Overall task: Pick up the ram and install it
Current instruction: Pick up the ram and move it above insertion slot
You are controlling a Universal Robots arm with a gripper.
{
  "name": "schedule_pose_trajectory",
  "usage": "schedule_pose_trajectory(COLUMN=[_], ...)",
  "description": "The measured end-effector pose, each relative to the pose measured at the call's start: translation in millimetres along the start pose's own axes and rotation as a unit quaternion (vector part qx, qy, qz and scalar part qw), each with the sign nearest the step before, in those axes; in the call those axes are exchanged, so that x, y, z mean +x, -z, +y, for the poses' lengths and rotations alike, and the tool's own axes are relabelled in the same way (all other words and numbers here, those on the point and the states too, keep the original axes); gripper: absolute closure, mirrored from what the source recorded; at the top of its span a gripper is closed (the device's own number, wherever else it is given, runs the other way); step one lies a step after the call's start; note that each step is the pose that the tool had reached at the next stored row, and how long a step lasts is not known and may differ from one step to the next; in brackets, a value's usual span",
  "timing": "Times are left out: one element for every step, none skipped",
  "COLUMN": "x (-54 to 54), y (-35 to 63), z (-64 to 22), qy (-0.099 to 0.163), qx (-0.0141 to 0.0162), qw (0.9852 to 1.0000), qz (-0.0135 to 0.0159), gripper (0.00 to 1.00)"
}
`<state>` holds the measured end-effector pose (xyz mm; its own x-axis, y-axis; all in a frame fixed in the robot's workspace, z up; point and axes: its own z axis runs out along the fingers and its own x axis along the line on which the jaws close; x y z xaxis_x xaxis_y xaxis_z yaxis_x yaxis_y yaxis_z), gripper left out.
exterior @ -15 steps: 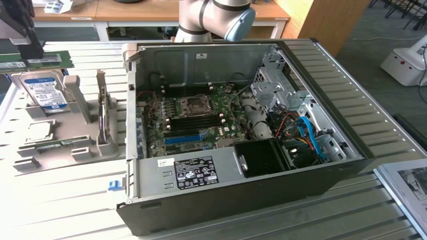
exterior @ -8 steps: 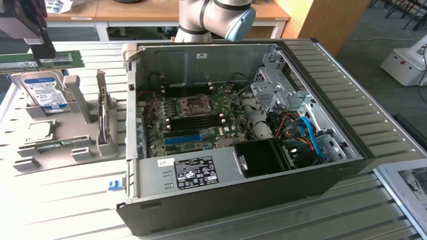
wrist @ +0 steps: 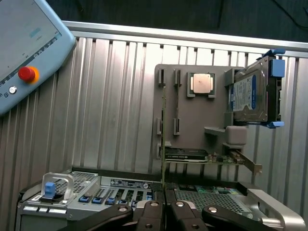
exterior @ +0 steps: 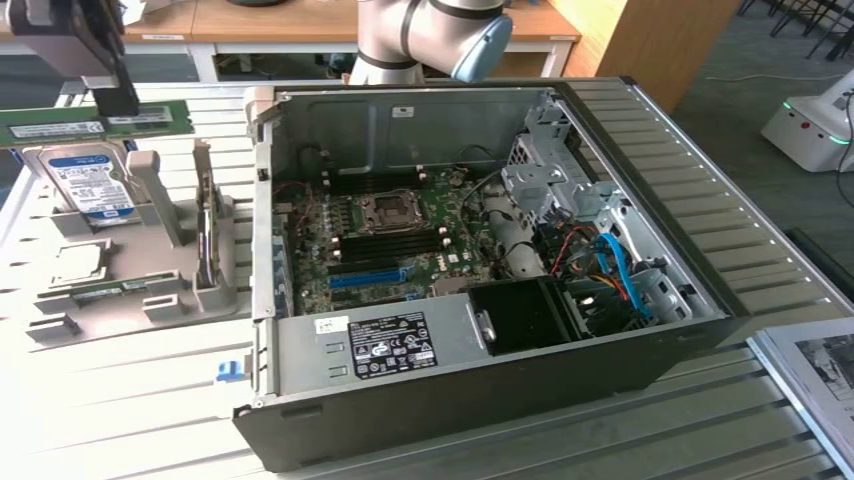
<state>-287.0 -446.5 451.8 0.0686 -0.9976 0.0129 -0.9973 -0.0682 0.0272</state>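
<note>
**Exterior view.** The jaws are pinching the ram (exterior: 54, 129), which hangs level at the exterior view's far left. It is above the hard drive (exterior: 91, 182) and the grey holder (exterior: 160, 250) that stand on the desk (exterior: 134, 400). The pick-up looks done and the install not begun, since the stick is well apart from the open computer case (exterior: 467, 400).

As I judge it, seating the stick calls for three things:
- carrying it over the case's near wall;
- turning its long edge in line with one of the dark long slots (exterior: 387, 243) beside the processor socket (exterior: 391, 208);
- pressing it straight down.

The air above the board is open. Lower down, though, the case walls, the metal drive cage (exterior: 554, 180) and the loose cables (exterior: 607, 265) hem the board in. The slots sit close together, so a tilted stick would likely catch.

**Wrist view.** The ram (wrist: 162, 139) shows edge-on as a thin strip running out from between the jaws, which are pressed against its two faces. Beyond it lies the holder (wrist: 192, 115), carrying a square processor (wrist: 201, 83) and a card (wrist: 192, 155), with the hard drive (wrist: 250, 94) upright at its side. The case's rim (wrist: 96, 185) is well away from the jaws. A control pendant (wrist: 29, 48) with a red button lies on the desk, well apart from the holder.
</note>
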Motion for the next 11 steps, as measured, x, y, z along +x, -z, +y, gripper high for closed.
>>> schedule_pose_trajectory(x=[0.2,0.3,0.5,0.7,0.9,1.0,1.2,1.4,1.5,1.7,1.8], y=[0.1,0.1,0.2,0.3,0.3,0.4,0.5,0.5,0.6,0.7,0.7], z=[-2.3,-4.8,-7.3,-9.9,-12.3,-14.6,-17.0,-19.4,-21.7,-24.4,-27.0], qy=[0.000,0.000,0.000,0.000,0.000,0.000,0.000,0.000,0.000,0.000,0.000], qx=[-0.0002,-0.0004,-0.0006,-0.0008,-0.0010,-0.0012,-0.0015,-0.0016,-0.0019,-0.0021,-0.0024], qw=[1.0000,1.0000,1.0000,1.0000,1.0000,1.0000,1.0000,1.0000,1.0000,1.0000,1.0000], qz=[0.0000,0.0000,-0.0001,0.0000,0.0000,0.0000,-0.0001,-0.0001,-0.0001,-0.0001,-0.0002], gripper=[0.88,0.88,0.88,0.88,0.88,0.88,0.88,0.88,0.88,0.88,0.88])
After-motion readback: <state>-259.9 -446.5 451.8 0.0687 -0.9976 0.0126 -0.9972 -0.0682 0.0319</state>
